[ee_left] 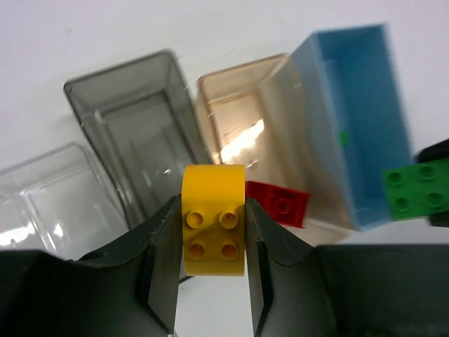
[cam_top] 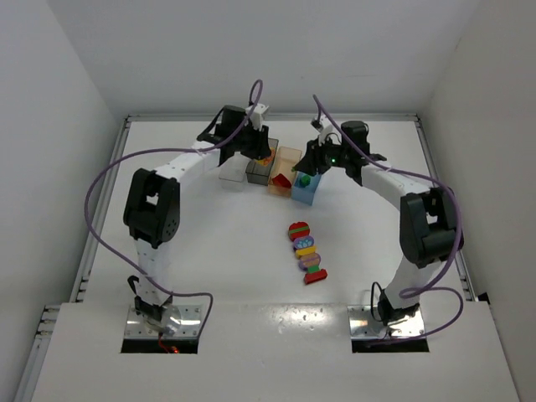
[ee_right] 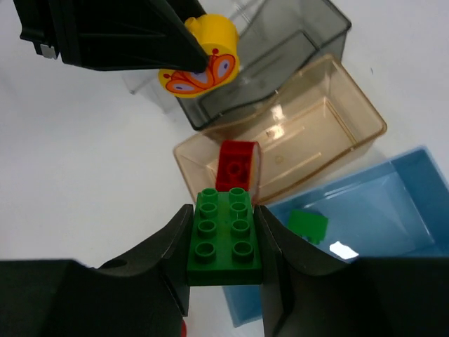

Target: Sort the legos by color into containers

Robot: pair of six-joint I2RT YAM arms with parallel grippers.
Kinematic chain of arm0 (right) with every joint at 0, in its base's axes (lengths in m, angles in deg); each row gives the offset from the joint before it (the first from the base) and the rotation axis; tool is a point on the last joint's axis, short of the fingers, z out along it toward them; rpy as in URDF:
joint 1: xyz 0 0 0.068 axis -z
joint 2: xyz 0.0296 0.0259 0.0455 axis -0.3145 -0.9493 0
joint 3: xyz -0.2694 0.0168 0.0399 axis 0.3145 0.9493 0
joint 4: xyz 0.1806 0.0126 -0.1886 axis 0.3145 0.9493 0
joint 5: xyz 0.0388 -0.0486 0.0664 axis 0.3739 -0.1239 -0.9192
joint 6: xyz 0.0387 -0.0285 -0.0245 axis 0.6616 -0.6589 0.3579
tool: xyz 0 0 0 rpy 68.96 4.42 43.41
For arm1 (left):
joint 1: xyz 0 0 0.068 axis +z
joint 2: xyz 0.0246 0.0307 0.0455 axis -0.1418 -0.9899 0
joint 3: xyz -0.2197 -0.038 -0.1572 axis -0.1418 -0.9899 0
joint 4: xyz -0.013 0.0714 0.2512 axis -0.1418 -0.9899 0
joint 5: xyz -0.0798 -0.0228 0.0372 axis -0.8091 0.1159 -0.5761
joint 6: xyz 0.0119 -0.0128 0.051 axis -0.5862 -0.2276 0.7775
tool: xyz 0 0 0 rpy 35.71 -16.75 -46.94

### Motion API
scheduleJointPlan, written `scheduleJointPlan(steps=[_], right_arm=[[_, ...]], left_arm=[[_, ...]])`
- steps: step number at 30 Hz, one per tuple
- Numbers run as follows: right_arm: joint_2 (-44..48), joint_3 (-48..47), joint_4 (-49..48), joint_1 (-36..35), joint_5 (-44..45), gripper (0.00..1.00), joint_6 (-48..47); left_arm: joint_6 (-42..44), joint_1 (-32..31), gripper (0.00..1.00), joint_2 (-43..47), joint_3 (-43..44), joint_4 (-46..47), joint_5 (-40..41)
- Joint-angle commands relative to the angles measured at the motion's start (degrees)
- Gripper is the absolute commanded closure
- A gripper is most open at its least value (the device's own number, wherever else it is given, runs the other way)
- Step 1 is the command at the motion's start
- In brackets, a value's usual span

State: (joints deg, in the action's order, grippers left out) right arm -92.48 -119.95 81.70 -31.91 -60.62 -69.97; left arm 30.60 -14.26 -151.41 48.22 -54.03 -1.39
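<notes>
Left tool (ee_left: pixel 212 210) is pinching a yellow brick (ee_left: pixel 213 228), right tool (ee_right: pixel 224 214) a green brick (ee_right: pixel 224 242), by flat sides; likely light, stiff, slick.

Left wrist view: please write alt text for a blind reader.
The left gripper holds a yellow lego brick above four bins: clear bin, dark grey bin, tan bin, light blue bin. A red brick lies in the tan one.

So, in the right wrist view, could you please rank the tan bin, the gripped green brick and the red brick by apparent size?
1. tan bin
2. green brick in the right gripper; its nearness to the camera enlarges it
3. red brick, inside the tan bin
</notes>
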Motion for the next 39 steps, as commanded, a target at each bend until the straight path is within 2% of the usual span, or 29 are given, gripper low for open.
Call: scheduleJointPlan(steps=[1,9,12,15,16,19,24,27,28,32,35,37,39], right_arm=[[-2.6,-1.9,0.3,0.3,2.7,1.00,-3.8],[-6.3,-4.2,1.5,1.5,4.7,1.00,-7.7],[-7.6,-5.2,1.5,2.0,5.8,1.00,-8.2],[-8.2,-5.8,2.0,2.0,6.3,1.00,-8.9],[-8.8,-5.8,2.0,2.0,6.3,1.00,-8.9],[-9.4,-5.8,1.5,2.0,7.6,1.00,-9.5],[-10.0,-6.4,1.5,2.5,10.2,1.00,-10.1],[-10.0,-6.4,1.5,2.5,10.8,0.76,-10.1],[-10.0,-6.4,1.5,2.5,10.8,0.56,-10.1],[-8.2,-5.8,0.9,2.5,10.2,0.27,-8.8],[-4.8,-4.3,0.4,2.5,8.8,0.24,-7.8],[-1.2,-3.5,1.1,3.1,8.1,0.24,-7.3],[1.9,-1.4,2.0,3.1,7.4,0.24,-6.7]], left_arm=[[2.2,0.3,0.94,-2.5,1.8,-1.2,7.3],[3.4,0.3,0.94,-6.1,5.7,-1.7,9.2],[3.4,0.3,0.90,-7.4,6.3,-2.2,9.7],[3.4,0.3,0.80,-8.1,7.4,-2.8,10.3],[3.4,0.3,0.68,-8.1,7.4,-2.8,10.9],[3.4,0.3,0.45,-8.1,7.4,-2.8,11.5],[2.9,0.8,0.39,-8.1,7.9,-3.4,10.6],[2.9,1.3,0.36,-7.4,7.9,-3.4,7.8],[2.9,1.3,0.36,-6.7,7.9,-3.4,6.2],[2.9,1.8,0.34,-2.8,3.4,-0.8,-6.4],[3.5,1.8,0.34,0.0,-0.7,1.2,-12.1],[4.7,1.8,0.34,2.4,-2.5,1.2,-18.9],[10.3,1.8,0.34,4.5,-4.9,-1.3,-27.8]])
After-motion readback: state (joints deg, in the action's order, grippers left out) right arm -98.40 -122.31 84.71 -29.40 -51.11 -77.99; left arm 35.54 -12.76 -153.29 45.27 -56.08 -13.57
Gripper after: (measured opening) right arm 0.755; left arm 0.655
